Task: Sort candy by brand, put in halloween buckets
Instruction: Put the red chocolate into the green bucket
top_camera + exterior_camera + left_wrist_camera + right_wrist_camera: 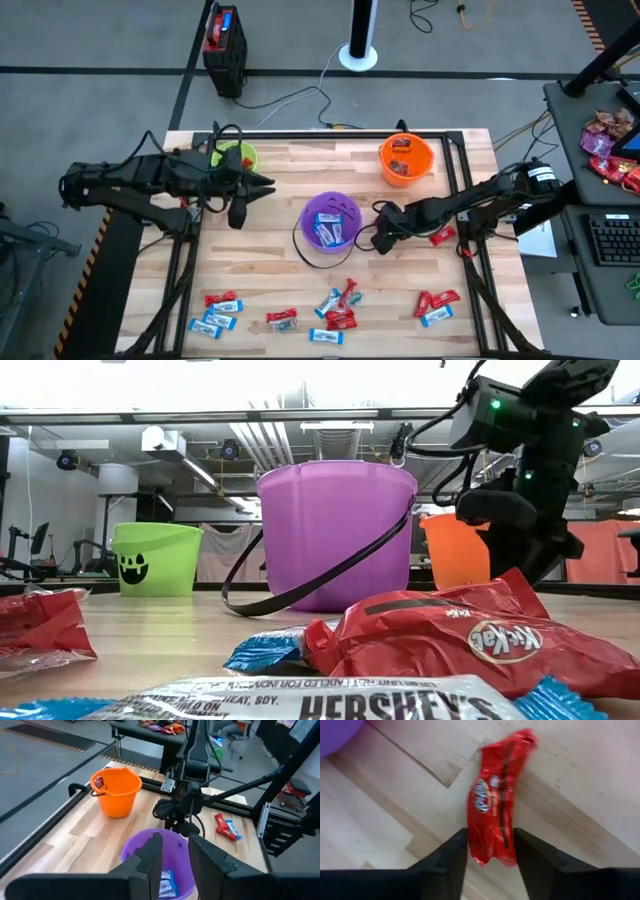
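Three buckets stand on the wooden table: lime green (240, 157) at the far left, purple (330, 222) in the middle with blue-and-white candy inside, and orange (405, 158) at the far right with dark and red pieces inside. Loose red and blue candy (335, 308) lies along the near edge. My right gripper (384, 238) is just right of the purple bucket, closing on a red KitKat candy (495, 805). My left gripper (175, 857) is open in the air between the green and purple buckets, pointing toward the purple bucket (165, 855). My right gripper has one end of the red KitKat candy between its two fingers, which lie along the sides of the wrapper. The rest of the wrapper sticks out beyond the fingertips over the wood. Whether its free end (522, 737) touches the table I cannot tell.
Another red candy lies under my right arm. More pieces sit at the near left (218, 310) and near right (436, 305). A black frame rail (330, 133) runs along the table's far edge. A black and red box (224, 45) stands on the floor beyond.
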